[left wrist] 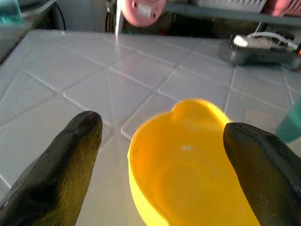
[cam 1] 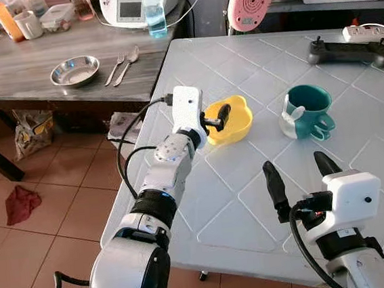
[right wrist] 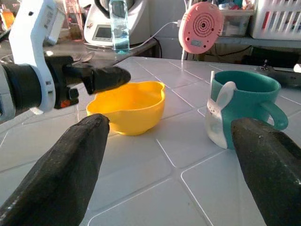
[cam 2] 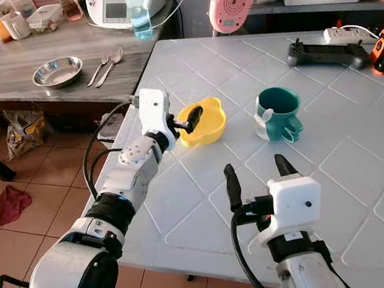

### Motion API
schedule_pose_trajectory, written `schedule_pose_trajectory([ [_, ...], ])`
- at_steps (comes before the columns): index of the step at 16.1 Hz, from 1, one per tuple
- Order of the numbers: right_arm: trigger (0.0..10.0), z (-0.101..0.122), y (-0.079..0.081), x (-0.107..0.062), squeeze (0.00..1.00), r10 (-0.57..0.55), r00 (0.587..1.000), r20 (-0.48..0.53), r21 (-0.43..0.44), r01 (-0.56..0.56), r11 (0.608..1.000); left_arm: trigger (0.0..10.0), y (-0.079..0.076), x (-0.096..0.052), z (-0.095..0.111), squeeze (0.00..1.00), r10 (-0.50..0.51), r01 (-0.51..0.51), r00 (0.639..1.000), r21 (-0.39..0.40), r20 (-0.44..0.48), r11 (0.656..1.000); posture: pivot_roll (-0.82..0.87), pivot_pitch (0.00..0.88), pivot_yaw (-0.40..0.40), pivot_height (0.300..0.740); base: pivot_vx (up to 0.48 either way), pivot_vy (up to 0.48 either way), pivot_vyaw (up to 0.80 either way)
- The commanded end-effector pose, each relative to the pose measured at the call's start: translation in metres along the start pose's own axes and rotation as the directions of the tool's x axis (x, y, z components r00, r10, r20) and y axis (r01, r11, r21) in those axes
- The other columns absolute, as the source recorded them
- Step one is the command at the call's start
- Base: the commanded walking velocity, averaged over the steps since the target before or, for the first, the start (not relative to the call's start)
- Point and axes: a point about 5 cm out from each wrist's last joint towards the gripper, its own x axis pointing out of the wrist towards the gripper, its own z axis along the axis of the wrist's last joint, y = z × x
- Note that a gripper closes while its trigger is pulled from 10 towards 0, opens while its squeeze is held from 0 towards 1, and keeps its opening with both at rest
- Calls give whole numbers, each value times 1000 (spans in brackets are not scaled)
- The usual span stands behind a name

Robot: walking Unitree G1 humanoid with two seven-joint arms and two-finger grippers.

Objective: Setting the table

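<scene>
A single yellow plastic bowl with a lobed rim (cam 1: 232,121) sits on the white panelled table (cam 1: 219,216), toward its left edge. The left gripper (left wrist: 160,155) is at the bowl's near-left rim with its two black fingers spread wide; in the left wrist view one finger (left wrist: 61,165) stands outside the bowl on the table side and the other (left wrist: 263,174) lies over the opposite side, so the bowl sits between them. Whether either finger actually touches the rim is hard to tell, and nothing is clamped.

Just right of the bowl, apart from it, stands one teal ceramic mug with a white rabbit figure on its side (cam 1: 306,111). The right gripper (cam 1: 301,174) hovers nearer the camera, above the table, short of both bowl and mug, its fingers wide apart and empty.

At the far right of the table lies one black handheld controller (cam 1: 346,51). On the wooden counter (cam 1: 34,64) to the far left rest one round steel dish (cam 1: 75,71), one steel fork (cam 1: 114,68) and one steel spoon (cam 1: 128,64) side by side.
</scene>
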Motion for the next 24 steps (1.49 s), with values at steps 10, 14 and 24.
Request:
schedule_pose_trajectory([
  [10,10000,2,2,1,0,3,1000,10,-1,-3,1000,10000,6,2,-2,0,46,-46,998,24,-34,999,-115,136,79,714,0,0,0],
  [14,10000,1,4,2,0,6,1000,9,6,-6,1000,10000,7,3,-2,0,47,-46,998,28,-49,999,-113,137,81,714,0,0,0],
  [24,10000,0,4,1,0,16,1000,2,6,-16,1000,10000,13,2,-2,0,78,-76,995,39,-58,996,-101,143,68,714,0,0,0],
])
